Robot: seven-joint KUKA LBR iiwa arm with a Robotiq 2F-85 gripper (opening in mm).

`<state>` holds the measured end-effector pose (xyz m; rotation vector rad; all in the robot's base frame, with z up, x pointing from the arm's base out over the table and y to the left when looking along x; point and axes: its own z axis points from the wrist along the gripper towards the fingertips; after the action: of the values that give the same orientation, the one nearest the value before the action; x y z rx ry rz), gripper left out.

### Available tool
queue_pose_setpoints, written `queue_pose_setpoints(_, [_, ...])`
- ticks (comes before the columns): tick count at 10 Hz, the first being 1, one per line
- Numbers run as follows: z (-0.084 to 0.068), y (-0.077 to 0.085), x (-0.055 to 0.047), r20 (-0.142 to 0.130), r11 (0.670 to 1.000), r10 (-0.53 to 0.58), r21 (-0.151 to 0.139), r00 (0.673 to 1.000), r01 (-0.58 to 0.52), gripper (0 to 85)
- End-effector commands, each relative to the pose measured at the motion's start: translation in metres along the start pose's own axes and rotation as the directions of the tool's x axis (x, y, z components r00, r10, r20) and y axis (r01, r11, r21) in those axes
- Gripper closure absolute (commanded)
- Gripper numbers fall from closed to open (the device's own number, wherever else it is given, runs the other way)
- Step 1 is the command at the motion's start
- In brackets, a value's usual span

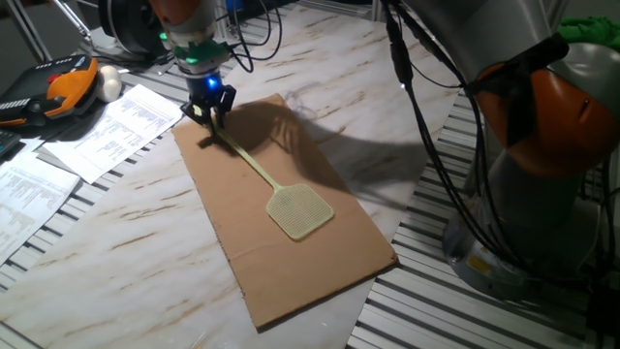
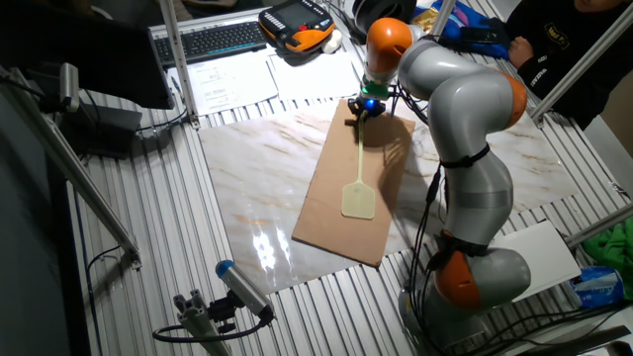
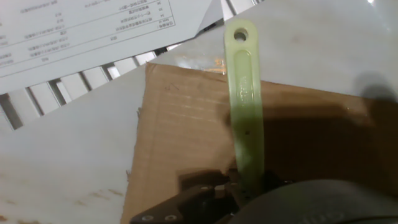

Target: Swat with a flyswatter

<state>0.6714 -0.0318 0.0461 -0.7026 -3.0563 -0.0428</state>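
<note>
The pale yellow-green flyswatter (image 1: 300, 211) lies along a brown cardboard sheet (image 1: 320, 262), with its mesh head near the sheet's middle and its thin handle slanting up to my gripper (image 1: 208, 110). The gripper is at the sheet's far corner, shut on the handle near its end. In the other fixed view the gripper (image 2: 359, 116) is above the head (image 2: 358, 201). In the hand view the handle (image 3: 244, 93) runs up from between my fingers (image 3: 250, 183), and its holed tip sticks out past the cardboard's edge.
Printed papers (image 1: 116, 131) lie left of the cardboard. An orange-black pendant (image 1: 53, 92) and a white ball (image 1: 109, 84) sit at the far left. A keyboard (image 2: 213, 38) is at the table's back. The robot's base (image 1: 542, 174) and cables stand at the right.
</note>
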Motion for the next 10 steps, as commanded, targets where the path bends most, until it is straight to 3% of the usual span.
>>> queue_pose_setpoints(1, [-0.005,0.000,0.002,-0.003,1.000,0.005,-0.004,1.000,-0.005,85.0])
queue_pose_setpoints(4, [-0.020,-0.006,0.006,-0.014,1.000,0.012,-0.012,1.000,-0.012,85.0])
queue_pose_setpoints(7, [-0.038,-0.022,0.010,0.003,0.999,0.031,-0.015,1.000,-0.031,85.0])
queue_pose_setpoints(9, [-0.046,-0.032,0.007,0.000,0.999,0.035,-0.026,0.999,-0.035,85.0])
queue_pose_setpoints(10, [-0.047,-0.034,0.007,0.004,0.999,0.034,-0.014,0.999,-0.034,85.0])
